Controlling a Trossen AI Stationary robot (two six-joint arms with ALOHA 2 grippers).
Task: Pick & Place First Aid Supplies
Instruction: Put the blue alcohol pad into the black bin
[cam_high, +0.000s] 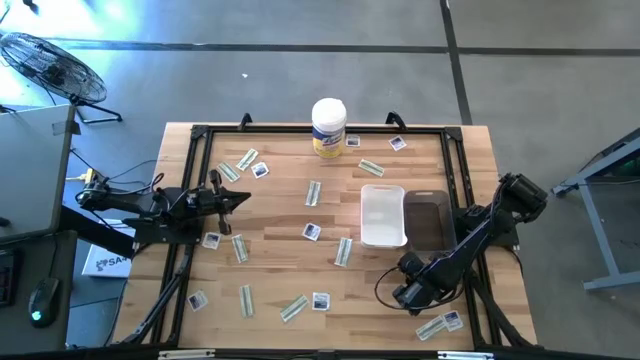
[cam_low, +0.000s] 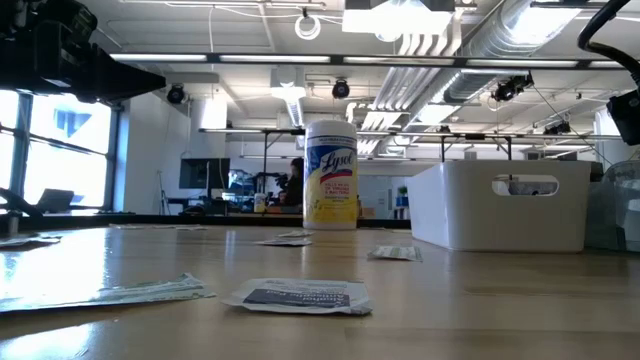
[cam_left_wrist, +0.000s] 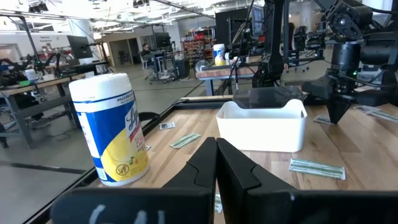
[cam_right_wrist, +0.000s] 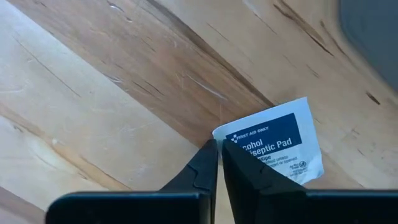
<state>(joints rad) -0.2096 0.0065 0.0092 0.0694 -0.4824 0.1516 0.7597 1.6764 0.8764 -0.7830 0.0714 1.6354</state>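
While your right gripper (cam_right_wrist: 219, 163) hovered over the edge of an alcohol pad packet (cam_right_wrist: 273, 148), your left gripper (cam_left_wrist: 216, 163) waited with fingers pressed together.

You had the right gripper low over the table (cam_high: 280, 250) at about five o'clock, below the white bin (cam_high: 383, 215) and dark bin (cam_high: 428, 220); other packets (cam_high: 312, 231) and strips (cam_high: 344, 251) lay scattered, the canister (cam_high: 328, 127) at twelve o'clock.

Right gripper (cam_high: 412, 293) low near white bin (cam_high: 383, 216); packets (cam_high: 312, 193) scattered.
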